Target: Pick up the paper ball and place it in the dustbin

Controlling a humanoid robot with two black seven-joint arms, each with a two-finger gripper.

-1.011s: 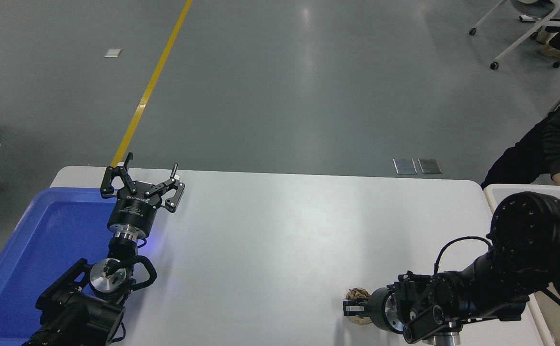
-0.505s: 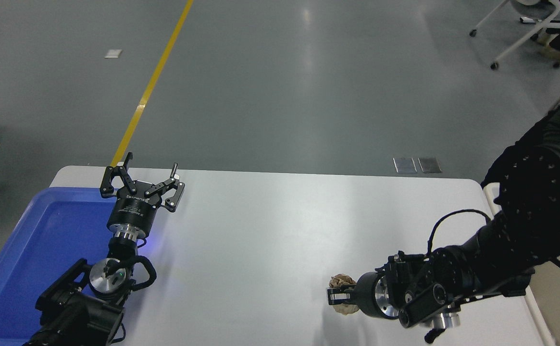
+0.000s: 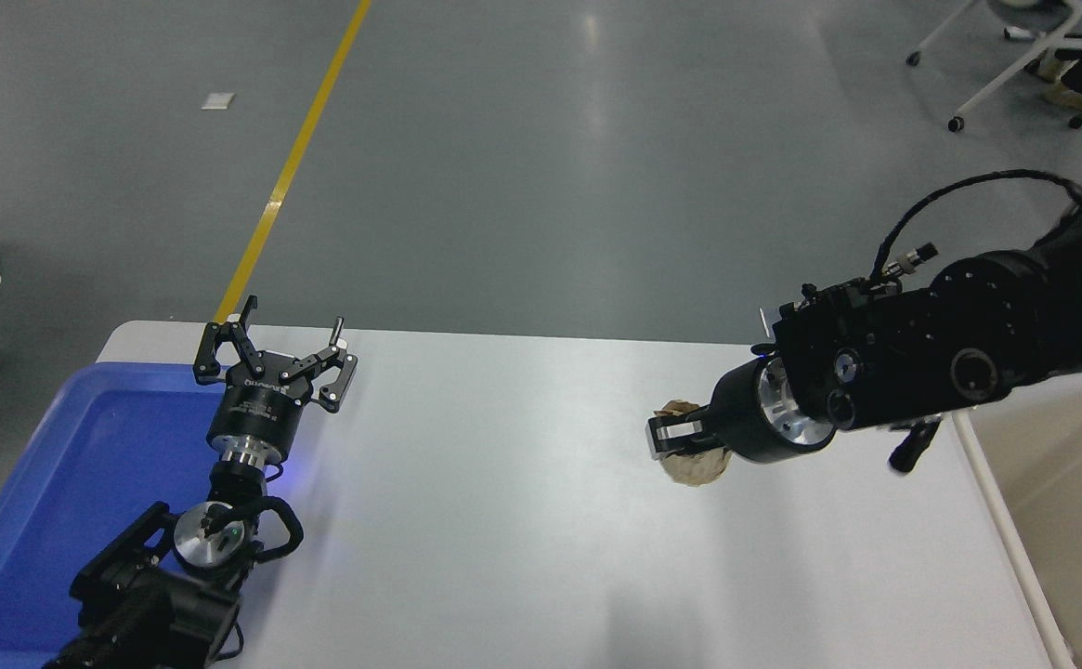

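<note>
Blue tray (image 3: 85,465): shallow, bright blue, at the table's left edge; nothing lies on its visible floor. The left arm crosses its right side.

Left gripper (image 3: 276,348): parked at the lower left above the tray's far right corner, pointing away from the camera, fingers spread wide apart, holding nothing.

White table (image 3: 503,520): plain matte top with rounded far corners.

Paper ball (image 3: 694,460): crumpled tan wad, raised off the table right of centre, clamped in the right gripper, which partly covers it. A faint shadow lies on the table below and to the left.

Right gripper (image 3: 680,437): reaches in from the right edge, pointing left, fingers closed on the paper ball.

Dustbin (image 3: 996,502): cream-white, thick-rimmed, at the table's right edge; only its left rim and part of the beige interior show, and no contents are visible there. The ball is left of the rim, over the table, not over the bin.

Room: grey glossy floor (image 3: 550,186) beyond the table; yellow line (image 3: 294,163) running diagonally at upper left; wheeled chair base (image 3: 1014,65) at upper right.
</note>
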